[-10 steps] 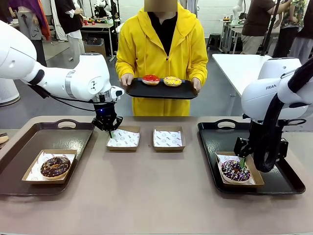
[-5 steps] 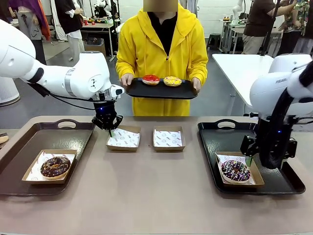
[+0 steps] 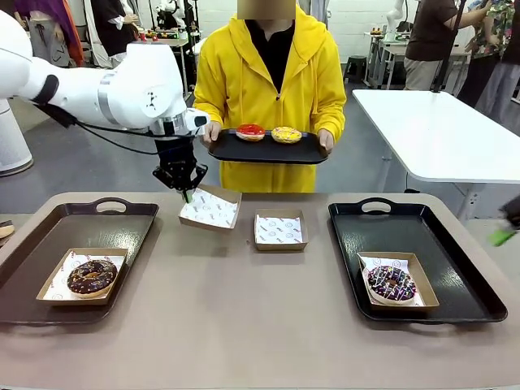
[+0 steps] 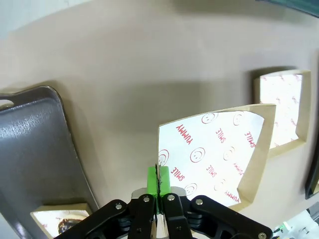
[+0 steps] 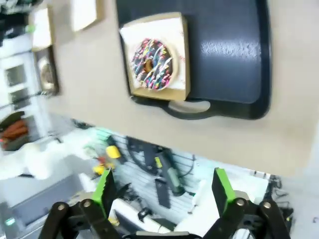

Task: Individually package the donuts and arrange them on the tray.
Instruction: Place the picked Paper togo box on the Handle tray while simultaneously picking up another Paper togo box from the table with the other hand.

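The left gripper pinched the rim of a tilted box just left of the empty box; the right gripper gaped open. Behind the empty box a person's tray bore the red donut and yellow donut; the chocolate donut sat far left of it, the sprinkled donut far right

The left arm reaches in from the left, wrist bent down, so the left claw points straight downward, its green pads pressed together on the rim of a cardboard box. The right claw has its fingers spread wide, holding nothing.
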You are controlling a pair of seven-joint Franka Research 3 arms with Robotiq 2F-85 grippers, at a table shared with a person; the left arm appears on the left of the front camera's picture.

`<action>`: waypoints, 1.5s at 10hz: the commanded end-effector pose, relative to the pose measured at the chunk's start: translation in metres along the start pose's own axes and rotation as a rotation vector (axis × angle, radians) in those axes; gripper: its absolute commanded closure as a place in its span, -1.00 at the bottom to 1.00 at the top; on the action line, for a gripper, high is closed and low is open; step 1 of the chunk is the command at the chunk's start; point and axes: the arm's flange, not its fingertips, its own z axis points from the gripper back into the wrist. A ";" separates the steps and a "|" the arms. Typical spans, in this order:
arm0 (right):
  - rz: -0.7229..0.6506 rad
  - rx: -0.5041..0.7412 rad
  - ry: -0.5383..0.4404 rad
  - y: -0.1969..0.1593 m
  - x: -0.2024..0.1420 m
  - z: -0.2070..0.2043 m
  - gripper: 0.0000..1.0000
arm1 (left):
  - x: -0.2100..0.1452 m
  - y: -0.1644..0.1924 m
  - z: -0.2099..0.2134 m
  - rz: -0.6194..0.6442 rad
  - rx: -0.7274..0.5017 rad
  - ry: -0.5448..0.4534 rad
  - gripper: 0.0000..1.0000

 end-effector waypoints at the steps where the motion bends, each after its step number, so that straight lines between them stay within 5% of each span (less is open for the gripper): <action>1: 0.049 0.186 -0.006 -0.039 0.008 0.025 -1.00 | 0.001 -0.013 0.016 -0.032 0.023 -0.017 1.00; 4: 0.041 0.394 -0.104 -0.098 0.002 0.042 -1.00 | 0.013 -0.036 0.042 -0.030 0.033 -0.038 1.00; 8: 0.030 0.516 -0.175 -0.140 -0.016 0.049 -1.00 | 0.033 -0.041 0.061 0.009 0.026 -0.044 1.00; 15: -0.059 0.471 -0.266 -0.140 -0.012 0.040 -1.00 | 0.040 -0.032 0.051 0.014 -0.011 -0.038 1.00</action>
